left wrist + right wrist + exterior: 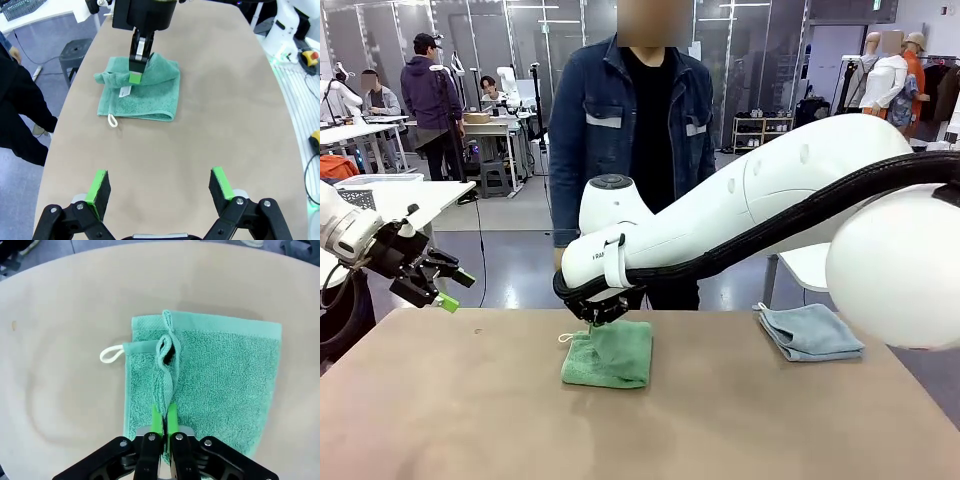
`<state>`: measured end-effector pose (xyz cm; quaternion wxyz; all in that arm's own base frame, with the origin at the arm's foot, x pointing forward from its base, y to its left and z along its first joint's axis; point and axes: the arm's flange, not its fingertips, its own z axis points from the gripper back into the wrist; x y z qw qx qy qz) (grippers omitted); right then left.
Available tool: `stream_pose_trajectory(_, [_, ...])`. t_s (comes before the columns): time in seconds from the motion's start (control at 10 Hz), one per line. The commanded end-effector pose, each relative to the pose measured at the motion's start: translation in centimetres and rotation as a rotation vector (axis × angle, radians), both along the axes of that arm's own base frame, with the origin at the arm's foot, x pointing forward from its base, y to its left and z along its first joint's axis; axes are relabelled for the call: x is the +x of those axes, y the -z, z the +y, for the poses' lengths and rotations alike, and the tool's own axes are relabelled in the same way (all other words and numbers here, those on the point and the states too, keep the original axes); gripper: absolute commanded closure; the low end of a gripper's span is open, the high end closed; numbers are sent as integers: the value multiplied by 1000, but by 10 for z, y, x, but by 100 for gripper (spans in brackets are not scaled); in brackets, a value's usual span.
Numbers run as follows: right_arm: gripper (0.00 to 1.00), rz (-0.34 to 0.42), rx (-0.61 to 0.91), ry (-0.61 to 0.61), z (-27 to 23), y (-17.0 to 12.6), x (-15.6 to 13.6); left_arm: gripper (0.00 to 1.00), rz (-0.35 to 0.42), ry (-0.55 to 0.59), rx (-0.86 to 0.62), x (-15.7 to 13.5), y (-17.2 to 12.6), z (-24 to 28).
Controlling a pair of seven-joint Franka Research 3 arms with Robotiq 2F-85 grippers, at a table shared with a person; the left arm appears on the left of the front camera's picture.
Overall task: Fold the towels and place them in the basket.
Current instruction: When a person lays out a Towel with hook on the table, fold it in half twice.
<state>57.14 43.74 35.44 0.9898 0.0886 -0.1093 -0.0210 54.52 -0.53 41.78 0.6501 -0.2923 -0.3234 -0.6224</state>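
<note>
Right hand [164,421]: pinching a fold of the green towel [220,375] at bench [470,420] centre.
Left hand [159,188]: hovering wide at 9 o'clock.
Blue towel [812,331]: lying at 3 o'clock, in full view.

Nubby terry-cloth green towel [220,375], matt smooth tan table [470,420], glossy white plastic arm shell [790,190]
</note>
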Motion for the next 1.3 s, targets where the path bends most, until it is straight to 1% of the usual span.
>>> stream_pose_trajectory(0.0, [100,3,37,-6,2,-2,-3,0,-4,-5,5,1,0,-1])
stream_pose_trajectory(0.1, [100,6,63,-13,2,0,-1,0,-4,-5,5,1,0,-1])
stream_pose_trajectory(0.2, [82,15,86,-10,2,2,0,0,-4,-5,5,1,0,-1])
stream_pose_trajectory(0.3, [77,22,92,-7,2,5,1,0,-4,-5,5,1,0,-1])
stream_pose_trajectory(0.4, [63,23,101,-17,2,7,2,0,-4,-5,5,1,0,-1])
stream_pose_trajectory(0.5, [58,11,115,-23,1,7,2,0,-4,-5,5,1,0,-1])
stream_pose_trajectory(0.6, [44,4,126,-23,-1,6,1,0,-4,-5,5,1,0,-1])
stream_pose_trajectory(0.7, [39,-2,141,-25,-3,2,-3,0,-4,-5,5,1,0,-1])
stream_pose_trajectory(0.8, [25,-12,148,-24,-10,-4,-11,0,-4,-5,5,1,0,-1])
stream_pose_trajectory(0.9, [19,-14,148,-10,-25,-11,-22,0,-4,-5,5,1,0,-1])
stream_pose_trajectory(1.0, [5,-2,132,7,-48,-15,-33,0,-4,-5,5,1,0,-1])
stream_pose_trajectory(1.2, [5,34,129,9,-94,-16,-47,0,-4,-5,5,1,0,-1])
